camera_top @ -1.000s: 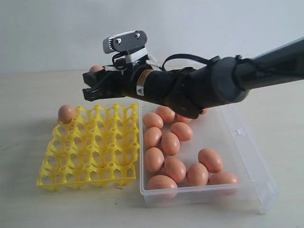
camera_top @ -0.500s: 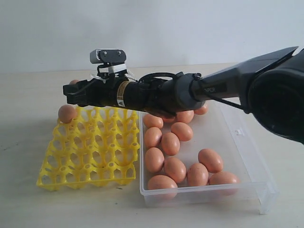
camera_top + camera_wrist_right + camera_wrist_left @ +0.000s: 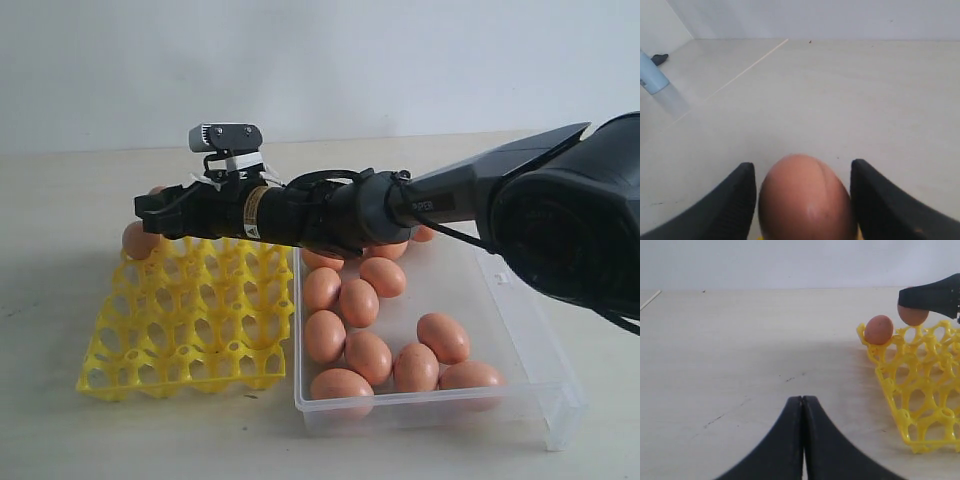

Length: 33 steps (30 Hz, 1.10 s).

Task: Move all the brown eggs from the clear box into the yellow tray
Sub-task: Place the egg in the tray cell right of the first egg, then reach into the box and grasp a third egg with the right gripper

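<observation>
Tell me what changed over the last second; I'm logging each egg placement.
The right gripper swung leftward in the exterior view and down, bringing its egg to the yellow tray's far row beside the seated egg; release unclear. Tray, clear box and boxed eggs stayed put.

Rearmost brown eggs (image 3: pixel 395 250) in the clear box (image 3: pixel 520 320), mostly hidden behind the right arm (image 3: pixel 330 212).

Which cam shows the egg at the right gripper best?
Right wrist view: the egg sits close up between the right gripper's fingers. Left wrist view shows it small, at the yellow tray's edge. Exterior view: almost hidden behind the gripper.
</observation>
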Tool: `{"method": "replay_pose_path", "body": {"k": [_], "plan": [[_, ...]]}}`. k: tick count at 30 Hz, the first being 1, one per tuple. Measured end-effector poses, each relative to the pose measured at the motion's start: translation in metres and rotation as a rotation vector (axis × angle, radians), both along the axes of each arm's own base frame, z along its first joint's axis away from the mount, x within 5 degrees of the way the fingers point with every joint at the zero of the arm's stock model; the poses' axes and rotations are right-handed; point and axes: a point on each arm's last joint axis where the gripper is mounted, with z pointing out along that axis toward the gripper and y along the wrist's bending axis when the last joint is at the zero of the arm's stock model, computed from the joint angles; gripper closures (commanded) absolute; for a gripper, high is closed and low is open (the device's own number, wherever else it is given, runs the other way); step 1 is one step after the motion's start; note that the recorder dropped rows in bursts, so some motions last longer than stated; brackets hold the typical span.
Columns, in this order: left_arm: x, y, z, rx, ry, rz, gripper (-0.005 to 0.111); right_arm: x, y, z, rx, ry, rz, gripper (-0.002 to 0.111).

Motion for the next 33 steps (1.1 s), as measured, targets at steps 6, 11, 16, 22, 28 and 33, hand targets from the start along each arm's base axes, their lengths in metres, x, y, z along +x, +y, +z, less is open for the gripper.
{"method": "replay_pose_path", "body": {"k": [6, 11, 16, 22, 28, 33], "plan": [[0.000, 0.000, 0.000, 0.000, 0.000, 0.000, 0.107, 0.001, -0.001, 0.000, 0.005, 0.006, -0.009, 0.049], [0.000, 0.000, 0.000, 0.000, 0.000, 0.000, 0.107, 0.004, -0.005, 0.008, 0.039, 0.072, -0.025, 0.094], [0.000, 0.000, 0.000, 0.000, 0.000, 0.000, 0.107, 0.001, -0.026, 0.103, 0.029, -0.001, 0.076, 0.108], [0.000, 0.000, 0.000, 0.000, 0.000, 0.000, 0.107, -0.010, -0.068, 0.181, -0.141, -0.092, 0.085, 0.108], [0.000, 0.000, 0.000, 0.000, 0.000, 0.000, 0.107, -0.039, -0.126, 0.177, -0.160, -0.139, -0.074, 0.108], [0.000, 0.000, 0.000, 0.000, 0.000, 0.000, 0.107, -0.069, -0.171, 0.168, -0.300, -0.142, -0.357, 0.108]]}}
